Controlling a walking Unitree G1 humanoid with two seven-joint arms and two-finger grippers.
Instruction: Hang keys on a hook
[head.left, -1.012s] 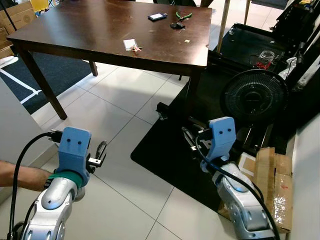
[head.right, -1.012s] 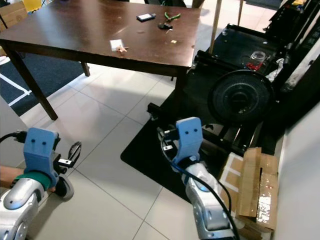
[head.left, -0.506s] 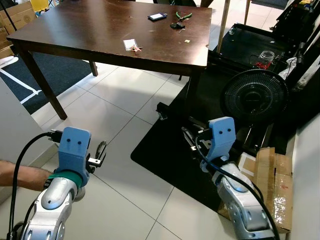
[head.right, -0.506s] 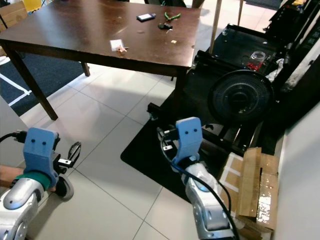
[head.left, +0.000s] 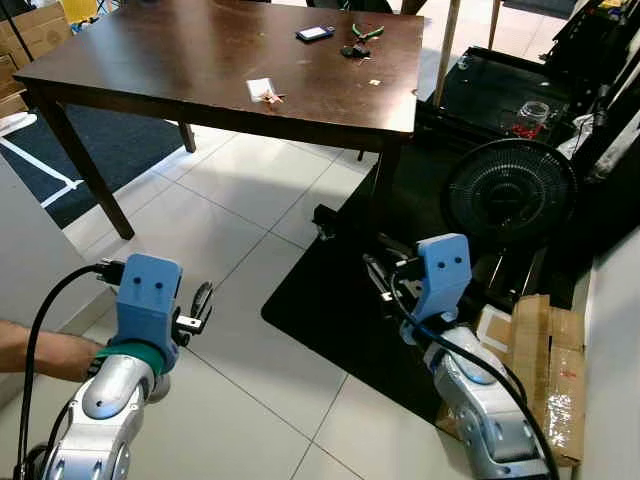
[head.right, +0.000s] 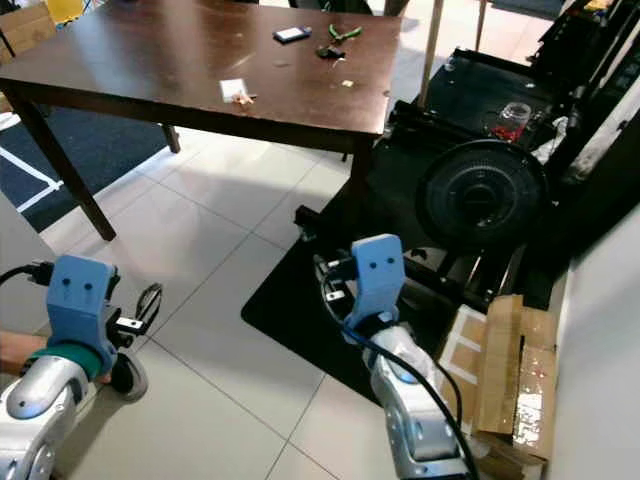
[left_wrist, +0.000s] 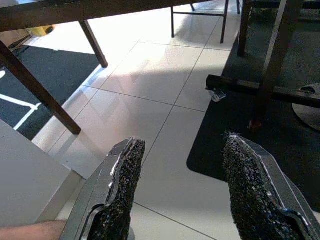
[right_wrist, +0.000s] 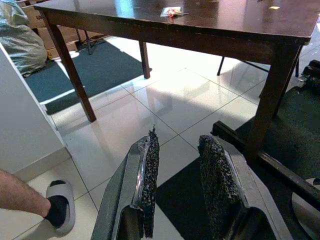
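At the far left a person's leg (head.left: 40, 352) and sandalled foot (right_wrist: 61, 212) rest on the white tiled floor (head.left: 240, 230), below the left gripper (left_wrist: 180, 192). That gripper is held high over the tiles with its fingers spread wide and nothing between them. Beyond stands the dark wooden table (head.left: 180, 60), carrying a small card (head.left: 261, 89), a phone (head.left: 315, 33), green-handled pliers (head.left: 367, 30) and, just beside the pliers, a small dark bunch (head.left: 354, 51) that is probably the keys, though it is too small to be certain. No hook can be made out.

The right gripper (right_wrist: 180, 182) hovers over the black mat (head.left: 330, 310), its fingers a little apart and empty. Further right are a black floor fan (head.left: 510, 192) and flattened cardboard (head.left: 545, 360).

If those are the keys, they should be light, hard and loose, lying flat and apt to slide on the polished top. The ring or a fob looks the best place to pinch, leaving the ring free for hanging.
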